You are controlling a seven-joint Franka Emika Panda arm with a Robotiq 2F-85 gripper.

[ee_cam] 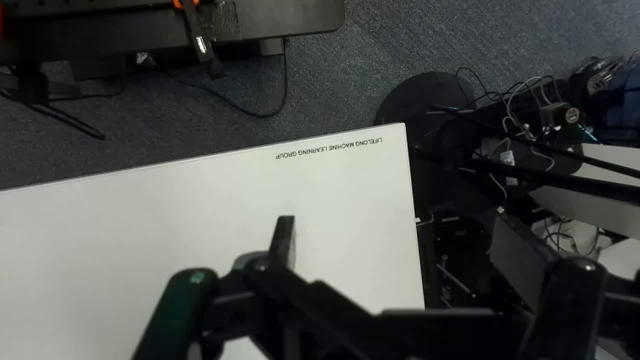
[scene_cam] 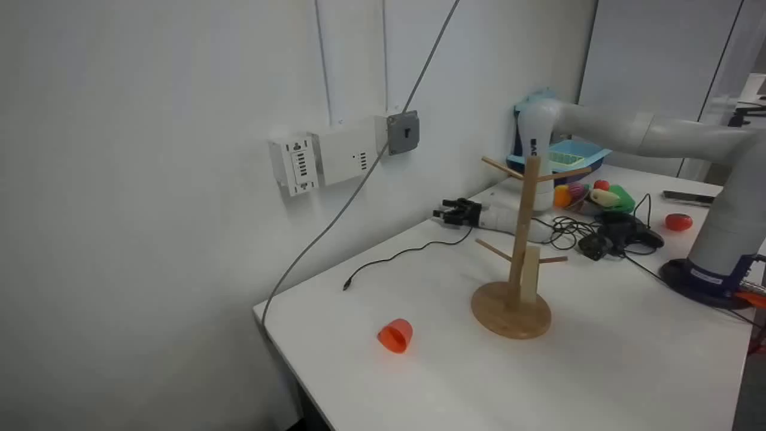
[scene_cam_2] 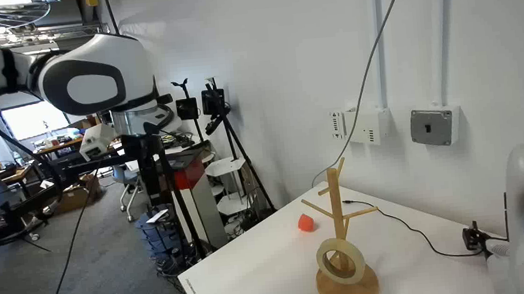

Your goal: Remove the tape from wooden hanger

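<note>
The tape, a pale beige ring (scene_cam_2: 358,258), is upright against the lower pole of the wooden hanger (scene_cam_2: 335,197), just above its round base. It appears to be around a lower peg; the exact contact is hard to see. In an exterior view the tape (scene_cam: 530,275) shows edge-on beside the pole of the hanger (scene_cam: 519,263). My gripper (scene_cam_2: 152,193) is high at the left of an exterior view, well away from the hanger. In the wrist view the gripper (ee_cam: 395,235) is open and empty over the table corner; tape and hanger are out of that view.
An orange cup-like object (scene_cam: 395,335) lies on the white table (scene_cam: 437,383). Another arm (scene_cam: 634,129) stands on the table, its black gripper (scene_cam: 461,212) resting near the wall. A black cable (scene_cam: 407,254), toy food (scene_cam: 589,197) and a blue basket (scene_cam: 583,152) are behind the hanger.
</note>
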